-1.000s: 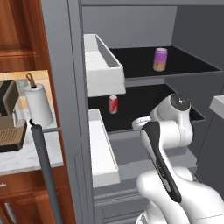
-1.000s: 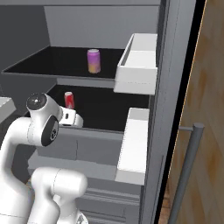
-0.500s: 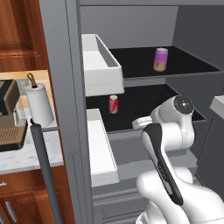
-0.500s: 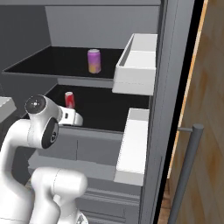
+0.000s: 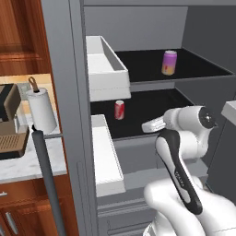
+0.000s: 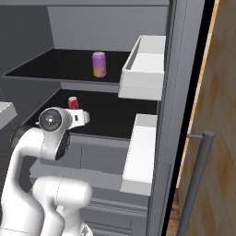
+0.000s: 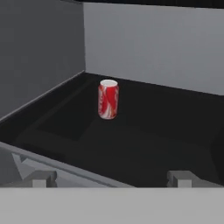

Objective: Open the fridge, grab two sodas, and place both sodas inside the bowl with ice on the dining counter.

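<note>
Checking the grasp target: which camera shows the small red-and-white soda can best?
The hand view: the small red-and-white soda can stands upright, unobstructed, on the black shelf. The left base view shows it smaller; in the right base view the arm partly hides it.

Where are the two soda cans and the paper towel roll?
red and white can (image 7: 108, 99), hand view, its side.
pink-purple can (image 5: 169, 62), left base view, its middle.
paper towel roll (image 5: 41, 110), left base view, its white side.

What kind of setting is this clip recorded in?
A rendered home kitchen, most likely: an open fridge holding soda cans, a paper towel roll on a marble wall counter, and reddish wood cabinets.
</note>
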Robot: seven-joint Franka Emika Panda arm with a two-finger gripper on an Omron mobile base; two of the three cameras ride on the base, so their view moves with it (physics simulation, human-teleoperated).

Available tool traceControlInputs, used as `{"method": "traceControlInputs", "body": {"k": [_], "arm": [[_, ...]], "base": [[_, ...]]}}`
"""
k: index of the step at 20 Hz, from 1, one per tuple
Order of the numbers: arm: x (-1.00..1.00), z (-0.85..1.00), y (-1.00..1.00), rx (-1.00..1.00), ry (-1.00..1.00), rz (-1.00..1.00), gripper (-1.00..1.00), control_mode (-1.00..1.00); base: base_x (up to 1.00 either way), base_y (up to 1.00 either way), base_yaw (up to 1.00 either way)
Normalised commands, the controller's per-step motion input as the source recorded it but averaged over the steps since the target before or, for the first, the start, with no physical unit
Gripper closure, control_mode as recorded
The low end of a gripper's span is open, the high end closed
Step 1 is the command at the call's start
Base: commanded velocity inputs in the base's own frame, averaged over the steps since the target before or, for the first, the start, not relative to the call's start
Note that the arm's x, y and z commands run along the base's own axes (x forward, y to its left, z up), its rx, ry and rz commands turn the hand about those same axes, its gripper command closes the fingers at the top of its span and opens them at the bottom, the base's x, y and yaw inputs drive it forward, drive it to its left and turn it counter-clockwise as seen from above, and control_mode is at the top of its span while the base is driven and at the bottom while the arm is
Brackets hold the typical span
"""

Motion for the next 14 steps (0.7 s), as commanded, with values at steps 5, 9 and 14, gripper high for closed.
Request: {"method": "traceControlInputs", "body": {"k": [5,9,14], "arm": [[0.35,-0.42,0.29,0.0,-0.08,0.09,-1.0,-1.0],[0.35,-0.35,0.16,0.0,-0.03,0.09,-1.0,-1.0],[0.27,-0.11,0.0,0.0,-0.01,0.08,-1.0,-1.0]], "base": [[0.0,0.0,0.0],[0.0,0.0,0.0],[0.0,0.0,0.0]]}}
